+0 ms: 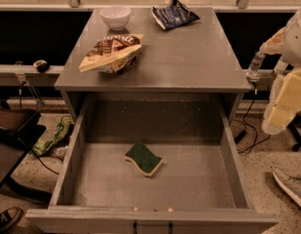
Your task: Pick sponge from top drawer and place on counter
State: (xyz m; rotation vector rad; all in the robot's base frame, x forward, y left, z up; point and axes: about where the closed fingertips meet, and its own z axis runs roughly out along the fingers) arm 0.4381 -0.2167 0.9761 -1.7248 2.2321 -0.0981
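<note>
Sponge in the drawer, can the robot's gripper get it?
Probably yes. The sponge lies alone on the floor of the open top drawer, nothing covering it. The gripper hangs at the right, outside the drawer's side wall, so it would come in from above.

A white bowl (115,17) stands upright. Just in front of it lies a crumpled brown-and-cream snack bag (112,52); right of the bowl, a dark blue bag (174,14). The end effector (281,106) hangs far right of the bowl, nearer the camera.
</note>
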